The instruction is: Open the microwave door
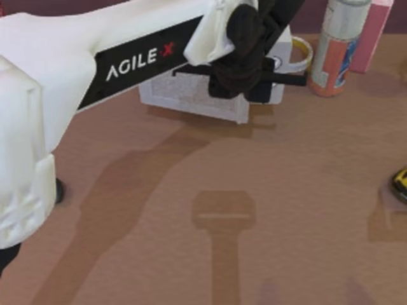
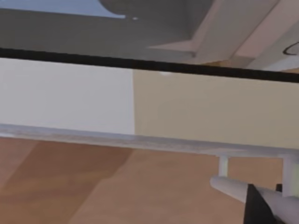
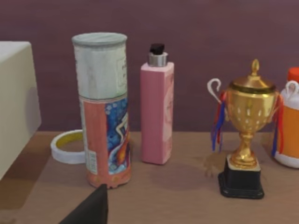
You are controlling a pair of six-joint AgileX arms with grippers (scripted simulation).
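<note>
White and boxy, the microwave (image 1: 191, 98) is seen at the back of the brown wooden counter (image 1: 292, 190), left of centre in the top view, largely covered by the left arm, which reaches across it from the left edge. The left gripper (image 1: 245, 79), black, is held over the front right part of the oven. The flat white microwave door (image 2: 140, 142) appears in the left wrist view edge-on as a pale band, with its slim white handle (image 2: 252, 191) standing off it on short posts; a dark fingertip (image 2: 261, 210) is seen right at that handle. Whether the left jaws are closed on the handle cannot be told. How far the door is swung cannot be told either.

Just right of the microwave a white and yellow tape ring (image 1: 302, 54) lies flat. Beside it a tall silver and orange can (image 3: 103, 107) stands upright, then a pink rectangular bottle (image 3: 157, 112) with a black cap. Farther along, a gold trophy (image 3: 247, 126) on a black base is shown in the right wrist view. A small yellow object (image 1: 400, 183) is seen at the right edge of the counter.

Of the right gripper only a dark tip (image 3: 88, 210) is visible, near the can; the state of its jaws cannot be told.
</note>
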